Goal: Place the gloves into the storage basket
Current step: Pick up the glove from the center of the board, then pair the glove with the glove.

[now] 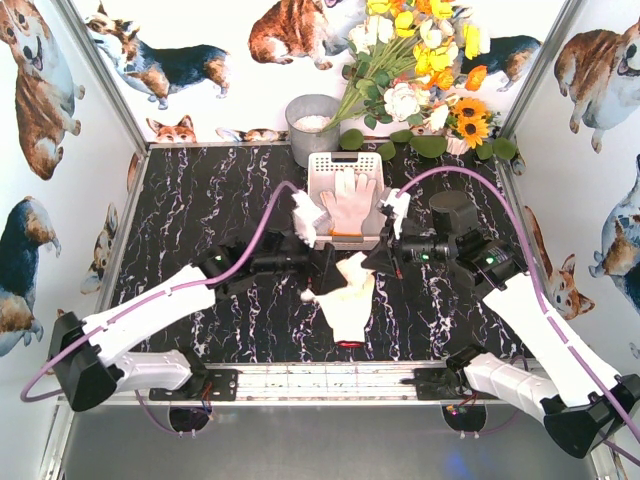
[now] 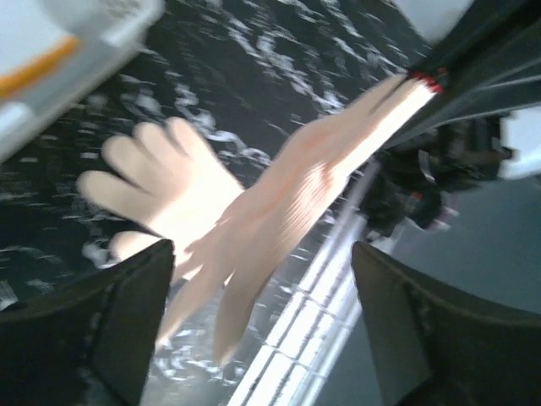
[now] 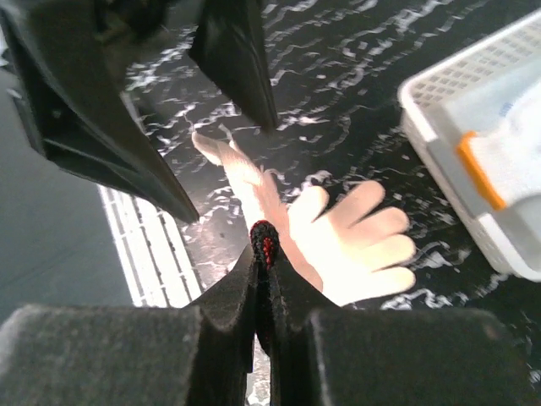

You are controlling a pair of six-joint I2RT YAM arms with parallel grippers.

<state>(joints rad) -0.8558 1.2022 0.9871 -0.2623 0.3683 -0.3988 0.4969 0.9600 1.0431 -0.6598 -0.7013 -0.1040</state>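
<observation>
My right gripper is shut on the dark, red-stitched cuff edge of a cream glove, which hangs below it over the black marble table. In the top view this glove is just in front of the storage basket, with the right gripper at its upper end. My left gripper is open, and the glove hangs just beyond its jaws without touching them. It sits left of the glove in the top view. The white basket holds a cream glove with an orange cuff.
A grey metal bucket stands behind the basket at the back wall. A bouquet of yellow and white flowers is at the back right. A metal rail runs along the near edge between the arm bases. Printed walls close the sides.
</observation>
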